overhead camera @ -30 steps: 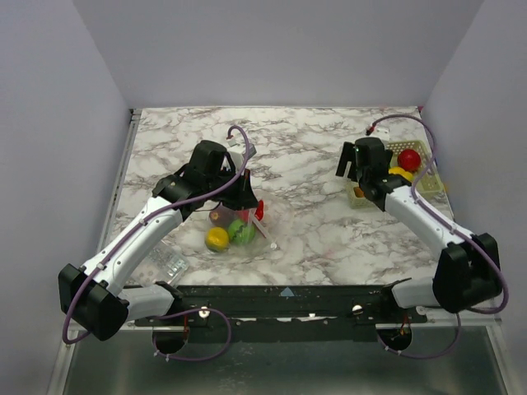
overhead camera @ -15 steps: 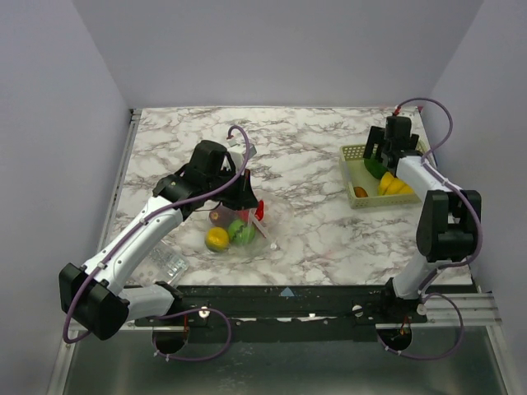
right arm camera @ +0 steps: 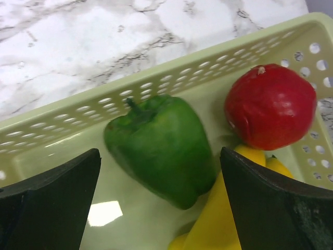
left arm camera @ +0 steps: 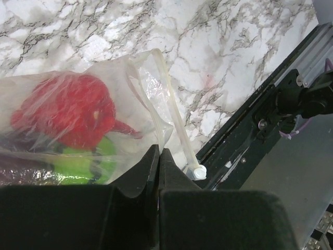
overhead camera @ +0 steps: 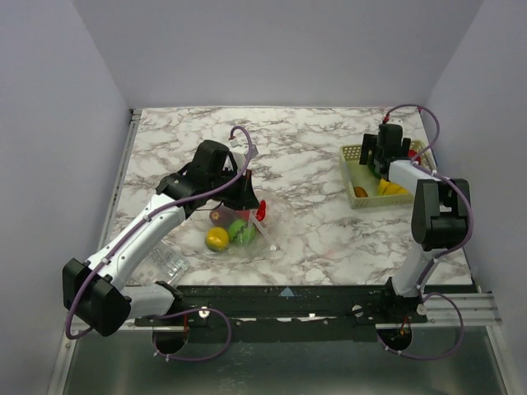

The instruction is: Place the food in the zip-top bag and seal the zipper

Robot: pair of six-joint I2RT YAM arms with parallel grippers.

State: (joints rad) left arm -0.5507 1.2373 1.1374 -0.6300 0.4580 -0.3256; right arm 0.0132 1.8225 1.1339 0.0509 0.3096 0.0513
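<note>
Over green pepper (right arm camera: 162, 147), right tool (right arm camera: 160, 156) agape.

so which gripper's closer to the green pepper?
Right. The right gripper hangs open just above the green pepper in the basket; the left gripper is across the table, shut on the zip-top bag.

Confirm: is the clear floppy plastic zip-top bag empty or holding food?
Holding food: a red toy piece and a green toy piece show inside the clear zip-top bag.

We've got the left arm (overhead camera: 156, 222) stretched forward and inward, left pincer (left arm camera: 158, 156) pinched fully closed. The right arm (overhead camera: 428, 214) is stretched forward, right pincer (right arm camera: 160, 156) angled down, jaws spread wide.
</note>
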